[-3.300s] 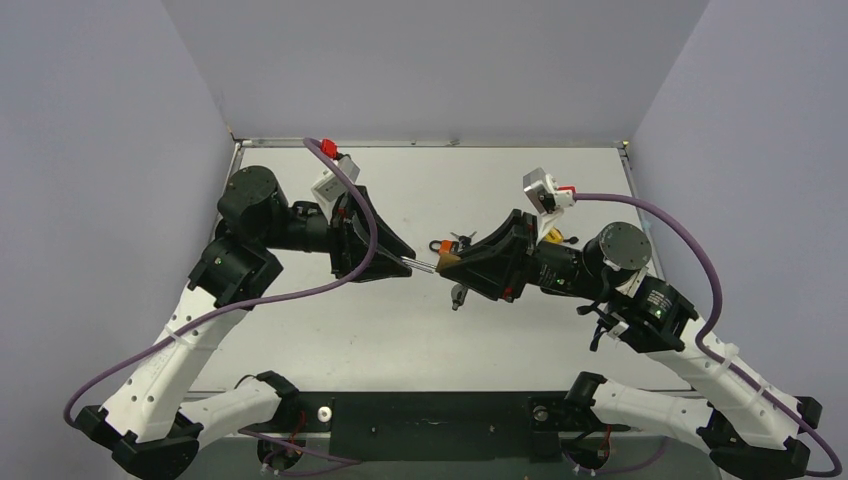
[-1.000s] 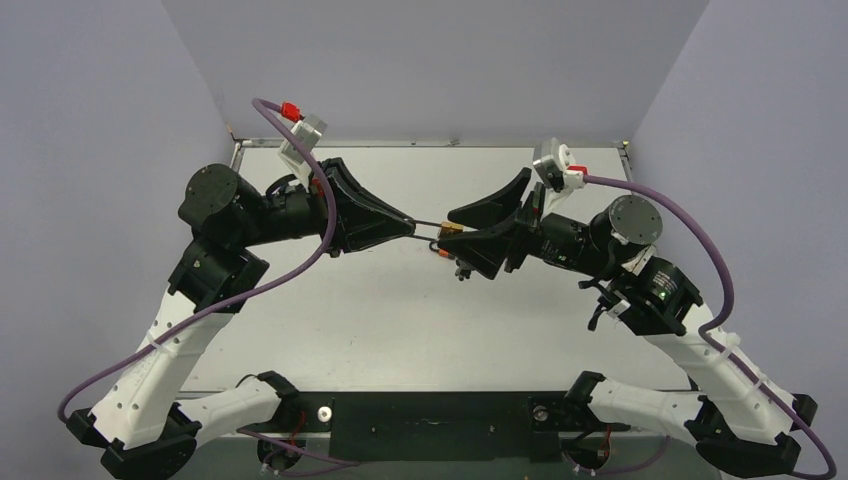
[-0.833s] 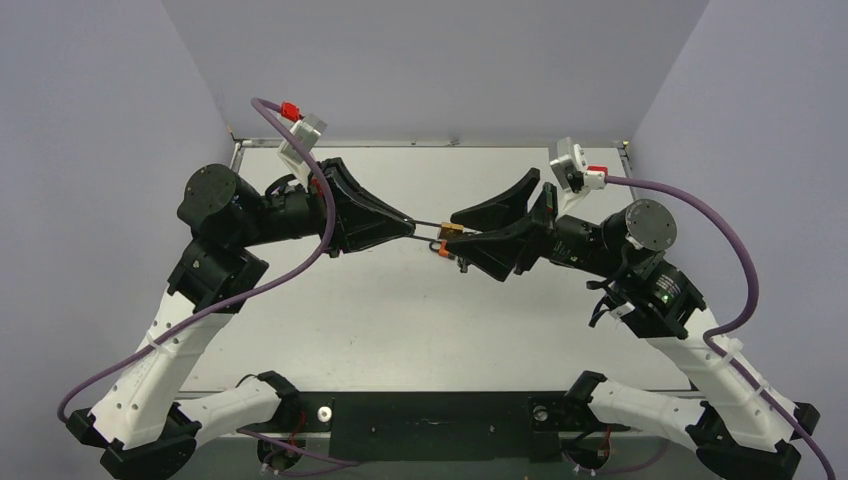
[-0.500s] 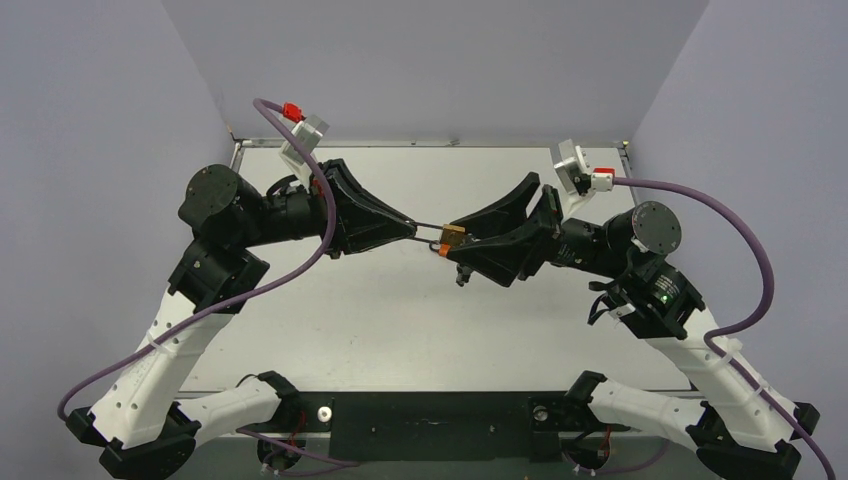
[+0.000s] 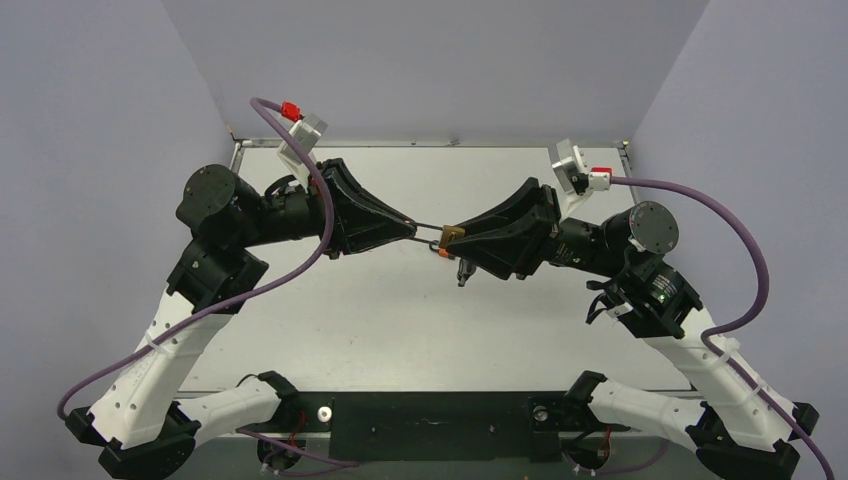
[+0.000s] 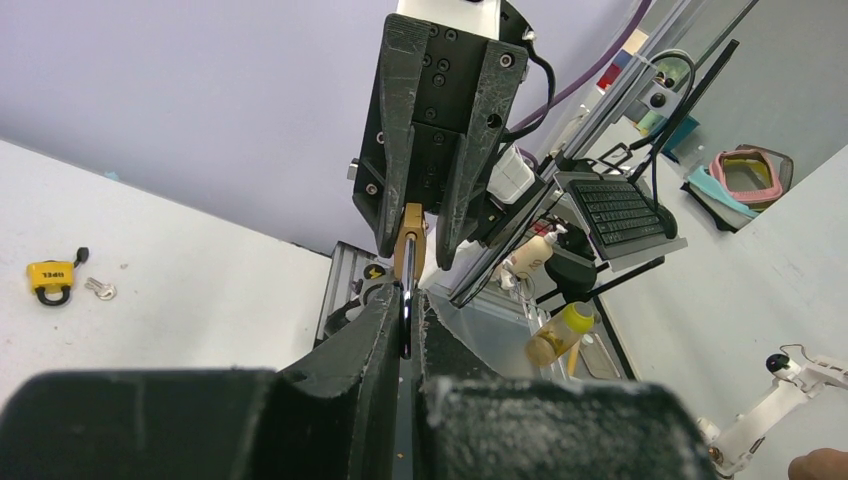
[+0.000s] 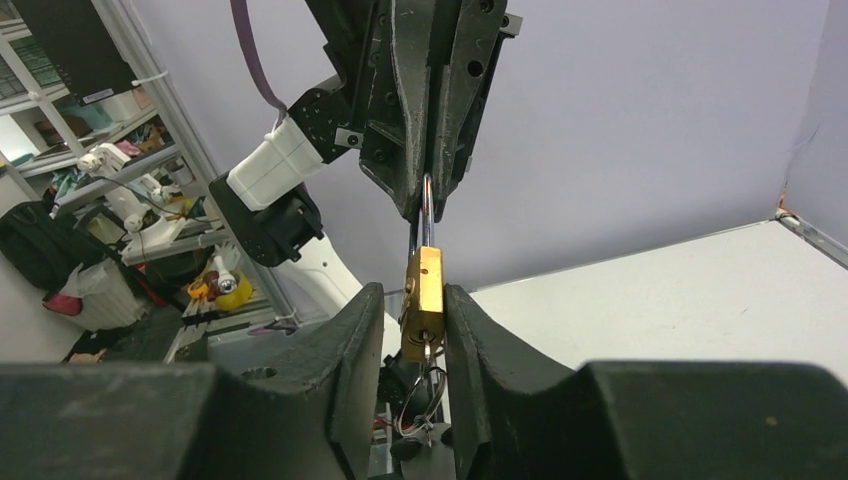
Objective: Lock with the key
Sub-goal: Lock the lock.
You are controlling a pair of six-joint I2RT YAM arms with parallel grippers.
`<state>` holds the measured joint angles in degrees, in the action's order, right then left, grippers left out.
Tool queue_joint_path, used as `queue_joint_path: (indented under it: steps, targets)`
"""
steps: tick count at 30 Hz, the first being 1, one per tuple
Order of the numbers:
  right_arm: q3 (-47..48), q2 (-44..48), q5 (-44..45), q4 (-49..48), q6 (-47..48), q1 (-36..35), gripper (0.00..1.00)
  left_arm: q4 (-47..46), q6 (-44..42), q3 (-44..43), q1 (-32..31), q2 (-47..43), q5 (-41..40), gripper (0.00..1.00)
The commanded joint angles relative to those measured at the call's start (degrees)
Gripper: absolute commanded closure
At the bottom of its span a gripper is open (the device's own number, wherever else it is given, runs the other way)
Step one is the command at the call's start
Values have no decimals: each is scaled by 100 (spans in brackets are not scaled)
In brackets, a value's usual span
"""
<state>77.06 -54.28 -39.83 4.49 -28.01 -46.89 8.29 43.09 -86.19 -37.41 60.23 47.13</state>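
Brass padlock (image 7: 424, 290) is held above the surface (image 5: 400, 330), its shackle (image 7: 427, 212) clamped in the left tool (image 5: 413, 226); its body is closely flanked by the right tool (image 5: 462, 238), grip unclear.

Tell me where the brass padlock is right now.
In the top view the brass padlock is mid-air over the table's centre, shackle pinched in the left tool, body between the fingers of the right tool.

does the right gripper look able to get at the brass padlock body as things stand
Probably yes: the brass padlock body sits between the right gripper fingers, and the left gripper pinches only the shackle at the far end, leaving the body's sides free.
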Motion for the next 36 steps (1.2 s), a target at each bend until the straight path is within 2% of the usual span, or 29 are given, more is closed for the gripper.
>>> queue_joint_path:
  steps: [1, 4, 5, 8, 9, 13, 19, 27, 36]
  targets:
    - [16, 30, 8, -326, -58, 19, 77, -361, 0, -271, -40, -9, -106, 100]
    - [37, -1, 14, -320, -97, 14, 80, -342, -21, -262, -55, -3, -108, 100]
    - [31, -7, 45, -311, -110, 14, 88, -331, -49, -259, -62, -4, -115, 100]
    - [40, -13, 85, -321, -160, 16, 99, -244, -129, -239, -88, -23, -137, 100]
    - [40, -23, 92, -325, -198, 14, 100, -238, -153, -218, -101, -31, -159, 100]
    - [-35, -34, 125, -362, -296, 21, 100, -225, -224, -188, -159, -40, -195, 100]
    - [-316, -40, -38, -1063, -891, 0, 100, 15, -530, -190, -324, -46, -331, 100]
    - [-429, -76, -82, -1430, -1342, -38, 100, 185, -780, -179, -546, -31, -434, 100]
    - [-181, -186, 606, -620, -704, -386, 100, 304, -902, -85, -926, 83, -735, 100]
